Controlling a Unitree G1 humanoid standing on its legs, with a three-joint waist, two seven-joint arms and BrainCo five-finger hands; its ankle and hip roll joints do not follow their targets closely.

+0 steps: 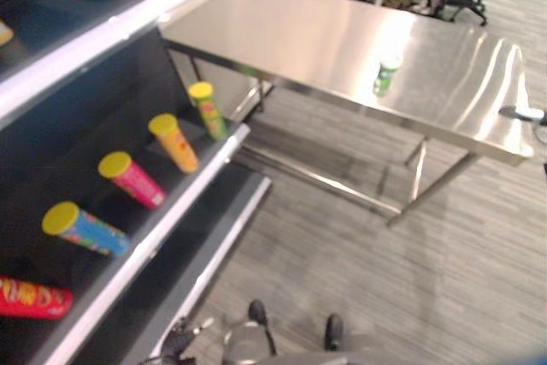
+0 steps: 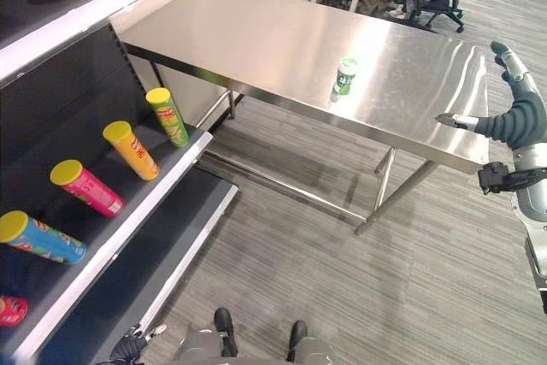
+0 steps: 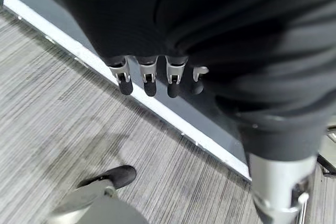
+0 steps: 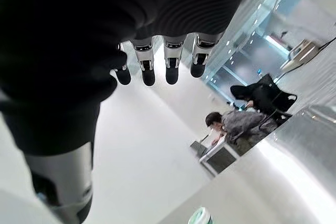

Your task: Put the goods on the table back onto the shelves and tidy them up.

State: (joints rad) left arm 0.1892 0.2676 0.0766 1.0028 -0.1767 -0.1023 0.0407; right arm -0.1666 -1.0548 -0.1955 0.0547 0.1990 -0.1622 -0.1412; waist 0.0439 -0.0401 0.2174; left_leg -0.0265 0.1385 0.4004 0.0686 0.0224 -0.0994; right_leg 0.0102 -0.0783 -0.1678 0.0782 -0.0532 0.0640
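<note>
From the left eye, the steel desk point(image 1: 342, 40) runs across the upper half with a single green can point(image 1: 386, 73) standing upright on it, toward two o'clock. The shelf point(image 1: 162, 228) fills the left side, with five tubes standing upright on its board: green tube point(image 1: 208, 109), orange tube point(image 1: 174, 143), pink tube point(image 1: 132, 179), blue tube point(image 1: 85, 229) and red tube point(image 1: 32, 298).

From the right eye, the right hand point(image 2: 513, 113) hangs at three o'clock, just off the desk's near right corner, fingers spread and holding nothing; the green can sits well apart from it, toward its ten o'clock.

The left wrist view has the left hand point(image 3: 149, 74) pointing down over the floor by the shelf's white base edge, fingers straight, empty.

The right wrist view has the right hand's fingers extended and relaxed, the can's green top at six o'clock.

The step in hand looks like the reach for the last item. Next, the right hand must travel across the desk and close around the upright can without tipping it.
</note>
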